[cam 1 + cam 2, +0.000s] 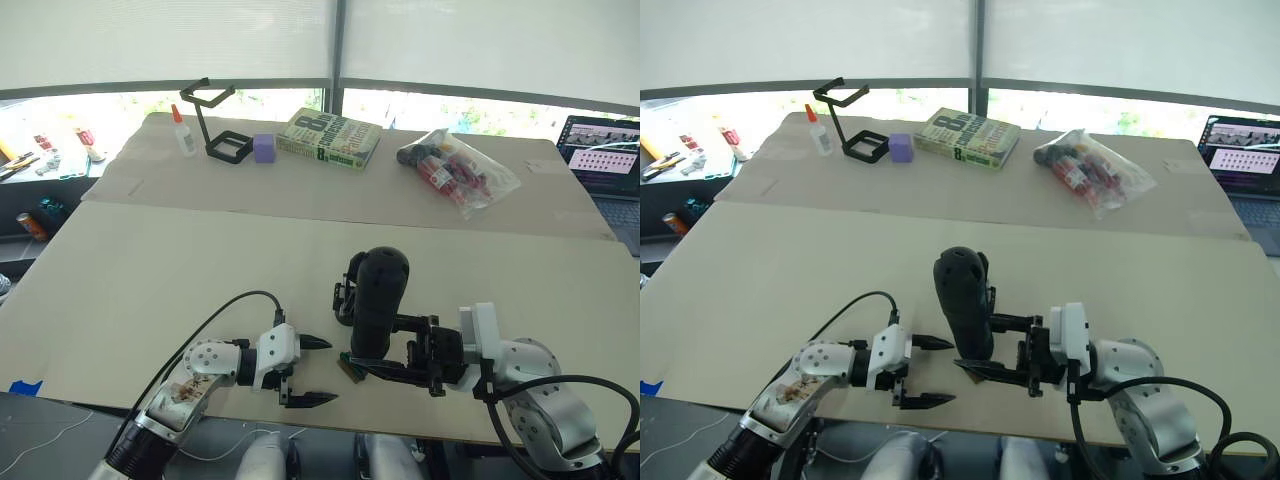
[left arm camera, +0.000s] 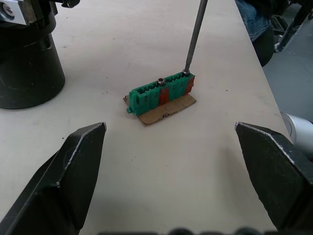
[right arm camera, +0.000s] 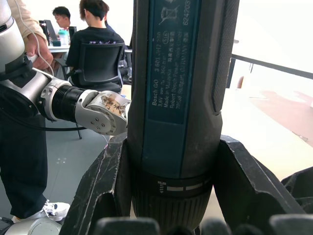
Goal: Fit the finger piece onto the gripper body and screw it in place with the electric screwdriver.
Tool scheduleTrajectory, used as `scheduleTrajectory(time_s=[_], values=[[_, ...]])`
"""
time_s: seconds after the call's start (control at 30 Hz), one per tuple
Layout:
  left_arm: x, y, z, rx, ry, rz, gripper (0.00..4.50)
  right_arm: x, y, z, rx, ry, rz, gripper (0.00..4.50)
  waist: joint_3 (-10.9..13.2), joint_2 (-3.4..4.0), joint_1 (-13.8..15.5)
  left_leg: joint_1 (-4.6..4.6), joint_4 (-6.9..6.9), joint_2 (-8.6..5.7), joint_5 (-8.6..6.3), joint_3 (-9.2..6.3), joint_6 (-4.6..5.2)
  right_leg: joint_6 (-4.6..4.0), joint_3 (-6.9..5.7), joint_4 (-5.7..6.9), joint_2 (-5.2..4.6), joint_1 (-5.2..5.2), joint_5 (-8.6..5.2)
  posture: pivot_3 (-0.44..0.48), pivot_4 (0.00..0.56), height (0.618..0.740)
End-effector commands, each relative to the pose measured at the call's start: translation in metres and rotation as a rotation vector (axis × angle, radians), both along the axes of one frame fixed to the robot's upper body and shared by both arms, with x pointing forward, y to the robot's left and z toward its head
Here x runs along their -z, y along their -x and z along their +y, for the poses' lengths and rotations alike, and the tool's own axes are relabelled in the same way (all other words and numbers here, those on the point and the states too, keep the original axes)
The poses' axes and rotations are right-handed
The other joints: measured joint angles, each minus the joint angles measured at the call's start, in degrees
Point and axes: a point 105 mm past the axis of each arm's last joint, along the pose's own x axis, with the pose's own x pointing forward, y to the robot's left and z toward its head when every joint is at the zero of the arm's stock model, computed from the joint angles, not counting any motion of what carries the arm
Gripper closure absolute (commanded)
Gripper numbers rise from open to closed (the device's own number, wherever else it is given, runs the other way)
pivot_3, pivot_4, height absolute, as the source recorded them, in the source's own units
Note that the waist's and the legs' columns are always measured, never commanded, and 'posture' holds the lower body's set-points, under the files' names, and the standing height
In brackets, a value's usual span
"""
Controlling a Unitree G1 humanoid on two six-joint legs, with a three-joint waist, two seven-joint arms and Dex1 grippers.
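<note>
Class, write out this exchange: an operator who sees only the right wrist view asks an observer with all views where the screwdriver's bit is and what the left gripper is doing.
Operator: My right gripper is clamped on the electric screwdriver. Where is its bit?
Observer: The bit has its tip on a screw at one end of the green block.
Operator: And the left gripper?
Observer: The left gripper is open, facing that block and holding nothing.

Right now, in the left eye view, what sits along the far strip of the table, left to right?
Glue bottle → black wire stand → purple block → green book → clear bag of small items → laptop.
</note>
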Motion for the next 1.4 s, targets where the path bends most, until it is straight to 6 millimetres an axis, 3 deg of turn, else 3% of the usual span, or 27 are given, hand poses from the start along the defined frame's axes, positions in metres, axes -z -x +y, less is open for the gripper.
scheduleTrajectory(time_s=[0.03, 1.4], values=[[0.0001, 0.0017, -0.0017, 0.008, 0.012, 0.000, 0.00, -0.0108, 0.0006, -0.0027, 0.006, -0.016, -0.059, 2.57, 0.0, 0.00, 0.0, 0.00, 0.00, 0.00, 0.00, 0.00, 0.00, 0.00, 0.00, 0.00, 0.00, 0.00, 0.00, 0.000, 0.150, 0.740], [0.0017, 0.0024, -0.0017, 0.010, 0.015, 0.003, 0.00, -0.0105, 0.0009, -0.0063, 0.015, -0.011, -0.037, 2.57, 0.0, 0.00, 0.0, 0.02, 0.00, 0.00, 0.00, 0.00, 0.01, 0.00, 0.00, 0.00, 0.00, 0.02, 0.00, 0.000, 0.150, 0.740]])
